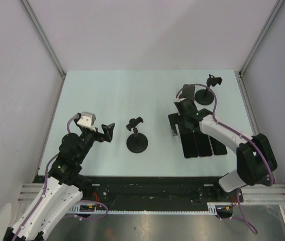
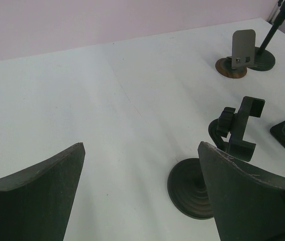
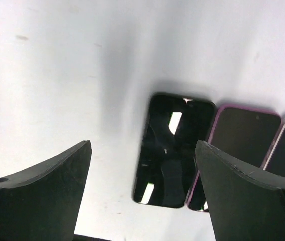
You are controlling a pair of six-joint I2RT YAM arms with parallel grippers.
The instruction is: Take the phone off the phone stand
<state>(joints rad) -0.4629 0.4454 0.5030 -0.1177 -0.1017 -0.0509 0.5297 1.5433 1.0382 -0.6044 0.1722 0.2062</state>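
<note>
A black phone stand with a round base and an empty clamp stands mid-table, also seen in the left wrist view. My left gripper hovers open just left of it, nothing between its fingers. A black phone lies flat on the table, leftmost in a row of three phones. My right gripper hangs open above that row's far left end, holding nothing. The phone shows between and beyond its fingers, untouched.
Two phones, one edged in purple and one in silver, lie right of the black one. A second tall stand stands at the back right, its clamp empty. A small plate-type stand sits near it. Grey walls enclose the table on three sides.
</note>
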